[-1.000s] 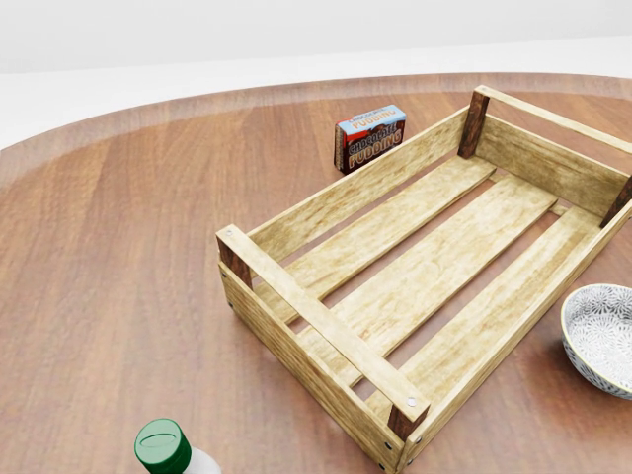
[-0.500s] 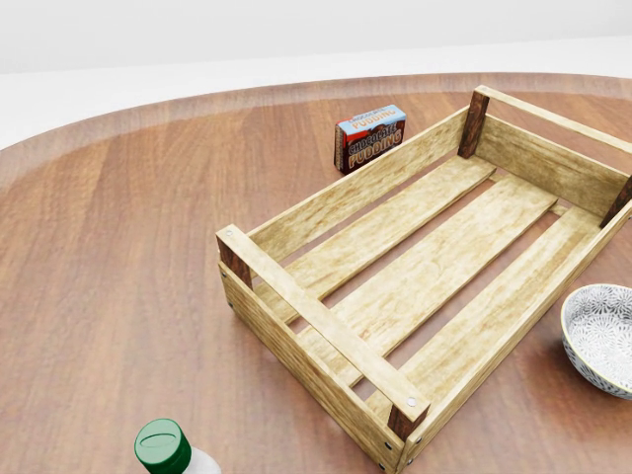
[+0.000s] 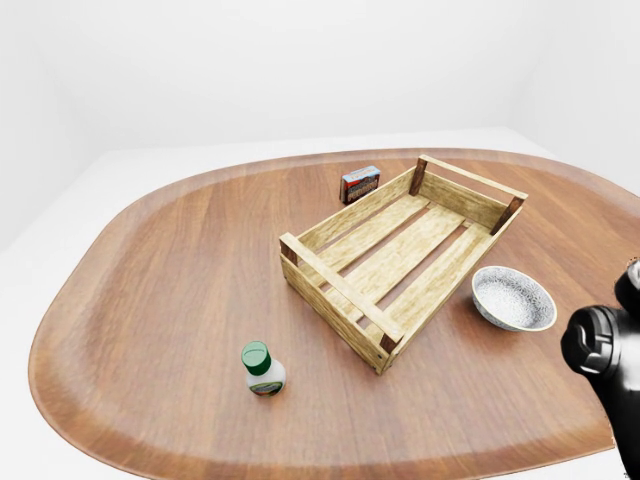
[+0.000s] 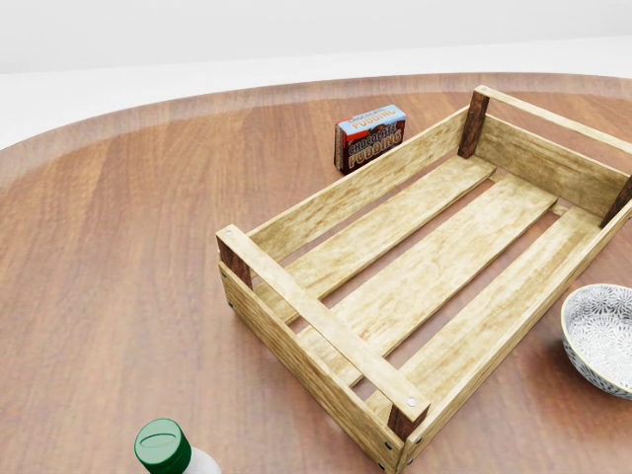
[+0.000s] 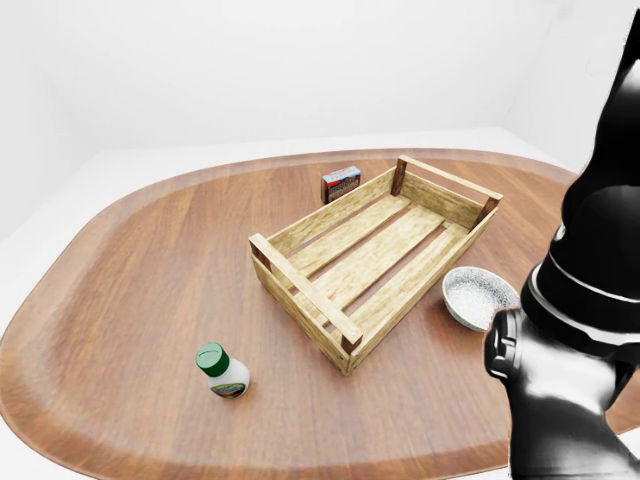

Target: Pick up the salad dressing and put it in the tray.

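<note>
A wide, rounded brown wooden bench (image 3: 160, 260) carries four things. The salad dressing, a small white bottle with a green screw cap (image 3: 262, 368), stands upright near the bench's lower edge in the left-eye view, apart from everything else. The tray, a pale slatted wooden crate (image 3: 400, 255), sits empty near the middle, its long axis running diagonally toward the upper right; the bottle is off its lower-left end. A small boxed pudding packet (image 3: 360, 183) stands beside the crate's upper side, and a patterned white bowl (image 3: 512, 298) rests by its right side. The robot's black right arm (image 5: 575, 330) enters at the lower right, well apart from the bottle; its hand is not visible, nor is the left one, so I cannot tell which hand is nearer or how either stands.
</note>
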Tool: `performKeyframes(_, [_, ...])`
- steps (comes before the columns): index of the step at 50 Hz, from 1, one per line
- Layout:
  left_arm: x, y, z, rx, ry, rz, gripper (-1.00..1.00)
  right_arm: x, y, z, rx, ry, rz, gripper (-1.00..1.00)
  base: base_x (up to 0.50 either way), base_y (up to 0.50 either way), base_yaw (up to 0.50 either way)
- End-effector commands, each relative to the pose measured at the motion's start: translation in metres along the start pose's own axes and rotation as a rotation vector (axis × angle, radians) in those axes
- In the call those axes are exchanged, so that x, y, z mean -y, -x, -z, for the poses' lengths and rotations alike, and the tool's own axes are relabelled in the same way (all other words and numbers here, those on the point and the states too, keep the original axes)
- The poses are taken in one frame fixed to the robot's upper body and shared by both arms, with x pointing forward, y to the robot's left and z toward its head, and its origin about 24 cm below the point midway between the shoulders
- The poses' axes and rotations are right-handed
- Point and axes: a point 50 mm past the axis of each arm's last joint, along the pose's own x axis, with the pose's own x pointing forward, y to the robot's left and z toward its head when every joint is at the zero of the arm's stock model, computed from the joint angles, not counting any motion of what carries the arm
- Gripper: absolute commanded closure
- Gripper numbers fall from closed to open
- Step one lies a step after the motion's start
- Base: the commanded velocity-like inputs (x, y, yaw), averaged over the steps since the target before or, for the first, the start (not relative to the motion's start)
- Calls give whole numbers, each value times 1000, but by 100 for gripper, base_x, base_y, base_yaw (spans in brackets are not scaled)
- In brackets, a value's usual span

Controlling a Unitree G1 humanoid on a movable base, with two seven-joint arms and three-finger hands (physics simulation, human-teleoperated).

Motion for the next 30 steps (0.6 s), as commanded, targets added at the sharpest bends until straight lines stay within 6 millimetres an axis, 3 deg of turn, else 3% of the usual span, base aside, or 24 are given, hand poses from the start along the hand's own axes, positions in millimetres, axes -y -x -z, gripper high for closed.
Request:
performKeyframes(1, [1,0,2,-6,-1,1,-100,-30,-50,196,-774,211,-254,-100,0,0,0])
performKeyframes(6, [1,0,3,-9,0,1,-100,-43,-42,216,-887,152,-284,-100,0,0,0])
performKeyframes(16, [4,0,2,-4,1,5,-100,-79,-23,242,-928,52,-376,-100,0,0,0])
performKeyframes(30, [3,0,4,-10,-6,9,-100,-119,-7,257,-963,-31,-513,-100,0,0,0])
